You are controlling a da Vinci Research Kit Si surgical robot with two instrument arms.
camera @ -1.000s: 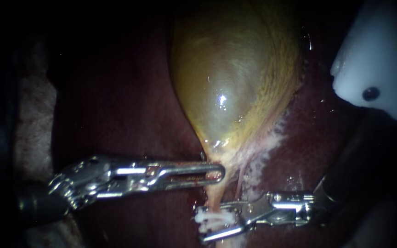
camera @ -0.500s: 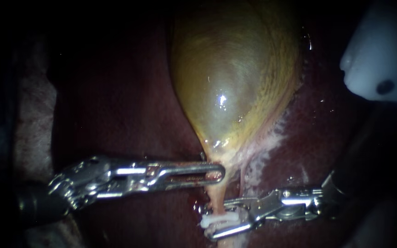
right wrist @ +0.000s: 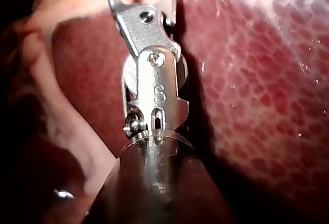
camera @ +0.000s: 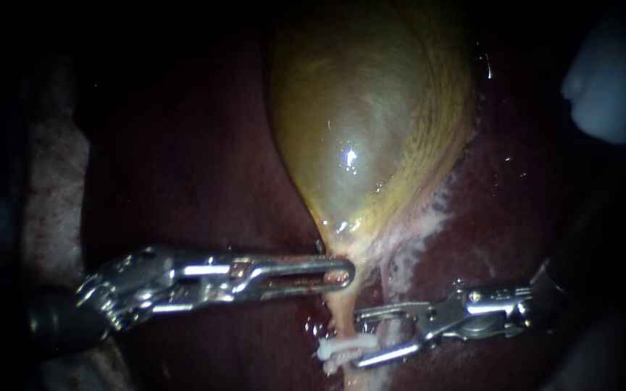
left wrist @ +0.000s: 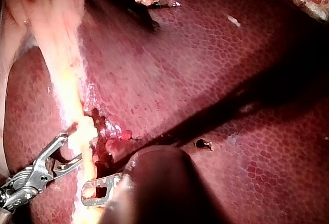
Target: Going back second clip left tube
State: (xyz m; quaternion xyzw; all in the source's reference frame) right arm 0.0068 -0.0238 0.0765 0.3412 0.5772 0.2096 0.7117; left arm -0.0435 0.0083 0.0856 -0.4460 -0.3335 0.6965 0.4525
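Withdrawing, right instrument point(camera: 361, 337) — jaws parted, empty — leaves clip point(camera: 340, 347) seated on left tube point(camera: 341, 316); left instrument point(camera: 343, 274) clamps gallbladder point(camera: 364, 130) neck.

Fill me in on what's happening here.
Two slender metal instruments are working on a yellow-green gallbladder that lies on the dark red liver. The left instrument has its jaws shut across the gallbladder's narrow neck, holding it. Just below, a small white clip sits across the pale tube. The right instrument is level with that clip, jaws open with the clip's end between them, not gripping it.
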